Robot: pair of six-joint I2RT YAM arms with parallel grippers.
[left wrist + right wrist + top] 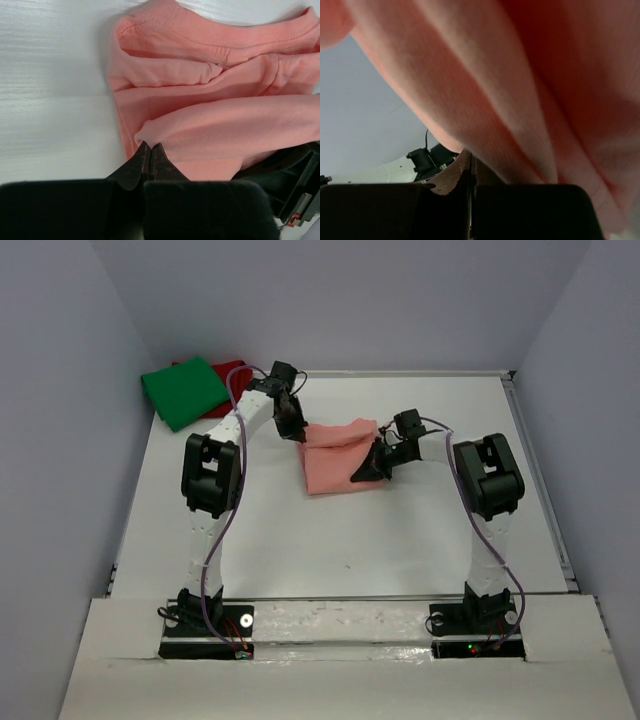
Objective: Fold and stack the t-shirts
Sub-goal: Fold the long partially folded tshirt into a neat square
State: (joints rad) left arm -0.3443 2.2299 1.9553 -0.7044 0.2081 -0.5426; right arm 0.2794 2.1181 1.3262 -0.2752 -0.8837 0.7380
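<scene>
Treat salmon-pink t-shirt (330, 468) as limp, light cotton; grip folded edges; note left gripper (148, 150), right gripper (470, 157) clamped shut on it.

Salmon-pink tee (335, 455) lies bunched mid-table; green tee (185, 390) covers dark-red tee (232, 370) far-left.

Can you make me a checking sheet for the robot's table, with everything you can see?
Surface: plain white table, flat.
Job's things: soft salmon-pink cotton t-shirt partly folded mid-table; folded bright green t-shirt partly covering dark red t-shirt, far left corner.
Clutter: nothing seen.
Claws: left black claw and right black claw both shut, pinching the pink shirt's edges.
Cables: purple cable along the left arm, another on the right.
Surroundings: grey walls.
</scene>
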